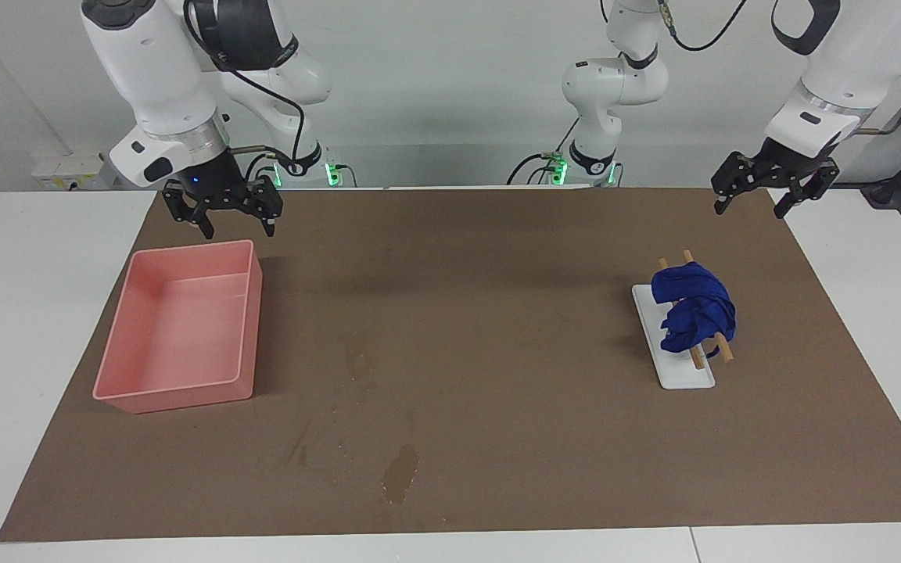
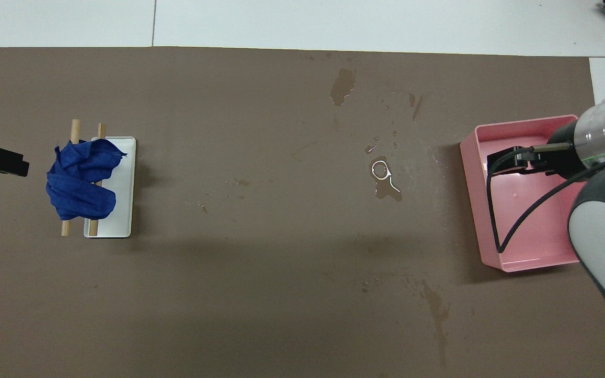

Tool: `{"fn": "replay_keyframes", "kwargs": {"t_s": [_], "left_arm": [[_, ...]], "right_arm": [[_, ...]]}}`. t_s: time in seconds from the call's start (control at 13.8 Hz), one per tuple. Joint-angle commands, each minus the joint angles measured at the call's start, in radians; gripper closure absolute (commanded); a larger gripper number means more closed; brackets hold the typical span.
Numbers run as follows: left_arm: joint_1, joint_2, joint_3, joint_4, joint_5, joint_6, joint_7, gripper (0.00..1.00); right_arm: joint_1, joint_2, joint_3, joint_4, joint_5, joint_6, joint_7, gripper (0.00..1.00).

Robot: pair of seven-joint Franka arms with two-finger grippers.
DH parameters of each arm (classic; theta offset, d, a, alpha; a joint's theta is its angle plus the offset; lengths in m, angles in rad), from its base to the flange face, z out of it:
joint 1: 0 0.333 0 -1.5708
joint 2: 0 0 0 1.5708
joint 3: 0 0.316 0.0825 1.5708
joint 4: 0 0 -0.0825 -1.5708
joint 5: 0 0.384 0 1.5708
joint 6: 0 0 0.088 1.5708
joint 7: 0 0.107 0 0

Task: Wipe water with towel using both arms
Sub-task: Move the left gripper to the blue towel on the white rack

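Note:
The blue towel lies crumpled on two wooden dowels over a small white rack, toward the left arm's end of the table; it also shows in the overhead view. The water is an elongated puddle far from the robots, also in the overhead view. A second glossy puddle and faint streaks lie nearer the robots. My left gripper is open and empty, up in the air over the mat's edge, apart from the towel. My right gripper is open and empty over the pink tray's rim.
An empty pink plastic tray sits toward the right arm's end of the table, also in the overhead view. A brown mat covers most of the white table. Dried streaks mark the mat closer to the robots.

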Motion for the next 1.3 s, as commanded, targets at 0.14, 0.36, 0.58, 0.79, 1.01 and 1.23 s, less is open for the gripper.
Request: {"fn": "replay_keyframes", "kwargs": {"t_s": [0.14, 0.36, 0.58, 0.79, 1.01, 1.23], "left_arm": [[-0.013, 0.002, 0.004, 0.004, 0.024, -0.009, -0.010, 0.00], [-0.012, -0.007, 0.002, -0.009, 0.020, 0.004, -0.016, 0.00], [-0.010, -0.012, 0.002, -0.028, 0.019, 0.048, -0.066, 0.00], [-0.010, -0.020, 0.004, -0.102, 0.020, 0.129, -0.066, 0.00], [0.002, -0.004, 0.004, -0.150, 0.019, 0.206, -0.066, 0.00], [0.019, 0.008, 0.004, -0.232, 0.017, 0.308, -0.065, 0.00]], "right_arm": [[-0.009, -0.002, 0.009, 0.007, -0.002, -0.004, 0.014, 0.00], [-0.011, -0.002, 0.009, 0.007, -0.002, -0.004, 0.012, 0.00], [-0.018, -0.003, 0.009, 0.000, -0.002, -0.004, 0.012, 0.00], [-0.031, -0.003, 0.008, 0.000, -0.002, -0.004, 0.012, 0.00], [-0.029, -0.005, 0.008, 0.000, -0.002, -0.004, 0.011, 0.00], [-0.031, -0.005, 0.008, 0.000, -0.002, -0.004, 0.012, 0.00]]}}
